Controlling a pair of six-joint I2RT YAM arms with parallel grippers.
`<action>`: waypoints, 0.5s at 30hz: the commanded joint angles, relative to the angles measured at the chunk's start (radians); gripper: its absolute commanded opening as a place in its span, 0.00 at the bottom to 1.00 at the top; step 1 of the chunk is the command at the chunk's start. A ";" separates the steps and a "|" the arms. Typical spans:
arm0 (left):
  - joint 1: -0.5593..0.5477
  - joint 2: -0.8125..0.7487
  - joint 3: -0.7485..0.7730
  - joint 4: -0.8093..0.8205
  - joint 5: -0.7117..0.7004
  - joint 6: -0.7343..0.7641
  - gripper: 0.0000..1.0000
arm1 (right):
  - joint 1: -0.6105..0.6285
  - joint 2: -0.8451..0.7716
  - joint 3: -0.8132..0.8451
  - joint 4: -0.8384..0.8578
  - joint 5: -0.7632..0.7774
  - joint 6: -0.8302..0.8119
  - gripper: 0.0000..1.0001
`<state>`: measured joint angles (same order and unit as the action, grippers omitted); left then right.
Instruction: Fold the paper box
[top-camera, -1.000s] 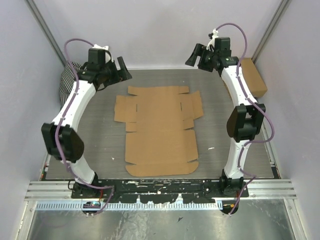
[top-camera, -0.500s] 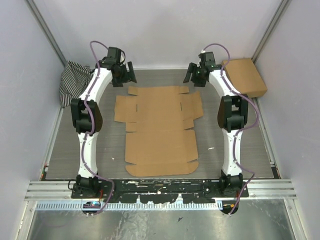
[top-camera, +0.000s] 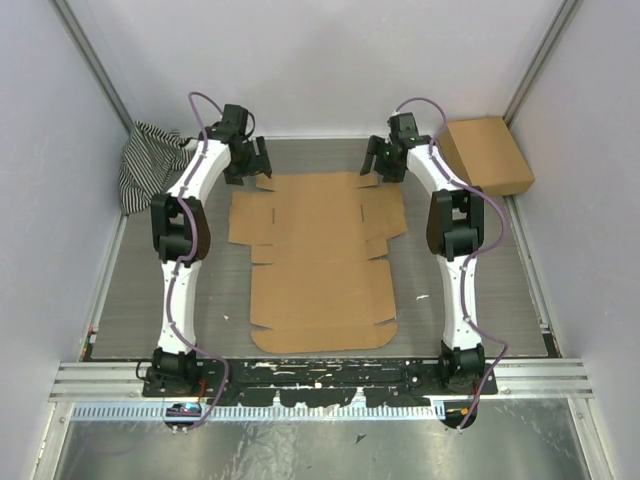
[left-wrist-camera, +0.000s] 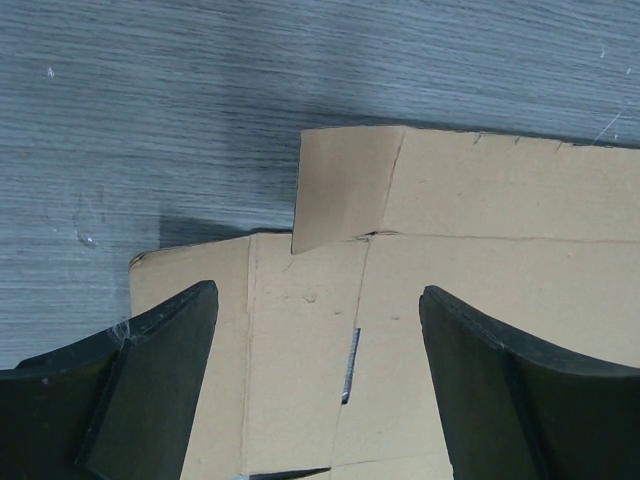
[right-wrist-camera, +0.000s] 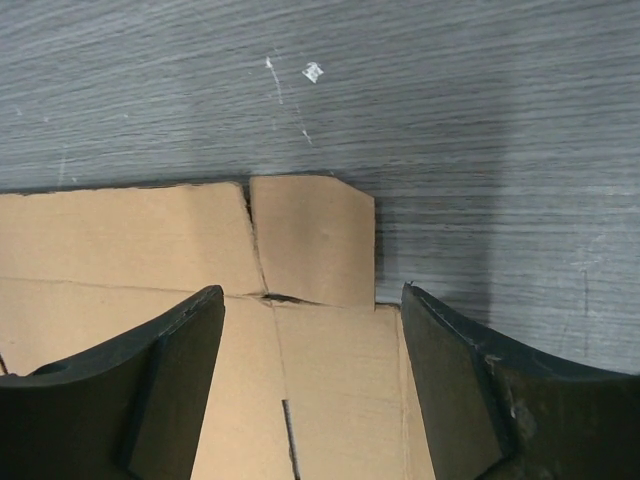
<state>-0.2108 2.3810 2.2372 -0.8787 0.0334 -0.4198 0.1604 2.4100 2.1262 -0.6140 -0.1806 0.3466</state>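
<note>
The paper box (top-camera: 318, 262) lies flat on the table as a brown die-cut sheet with flaps, tabs and slits. My left gripper (top-camera: 248, 163) is open and empty, low over the sheet's far left corner. In the left wrist view the open gripper (left-wrist-camera: 318, 295) straddles the corner panel (left-wrist-camera: 300, 330), with a small tab (left-wrist-camera: 345, 190) beyond. My right gripper (top-camera: 383, 163) is open and empty over the far right corner. In the right wrist view the open gripper (right-wrist-camera: 312, 295) straddles the corner panel (right-wrist-camera: 335, 370) below a small tab (right-wrist-camera: 312, 240).
A smaller closed brown cardboard box (top-camera: 487, 155) sits at the back right corner. A striped cloth (top-camera: 145, 165) lies at the back left. Walls enclose the table on three sides. A metal rail (top-camera: 320, 375) runs along the near edge.
Both arms have stretched forward and lowered, bringing the open grippers down and inward onto the sheet's far corners. The sheet has not moved.
</note>
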 joint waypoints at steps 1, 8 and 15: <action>0.005 0.029 0.014 0.021 -0.013 0.016 0.88 | 0.005 0.008 0.046 0.042 0.016 0.007 0.76; 0.007 0.076 0.027 0.038 -0.008 0.016 0.88 | 0.007 0.031 0.051 0.056 0.019 0.000 0.74; 0.007 0.124 0.050 0.049 0.009 0.013 0.88 | 0.010 0.057 0.056 0.098 -0.019 0.010 0.66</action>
<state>-0.2100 2.4775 2.2395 -0.8501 0.0299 -0.4160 0.1619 2.4550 2.1323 -0.5835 -0.1783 0.3466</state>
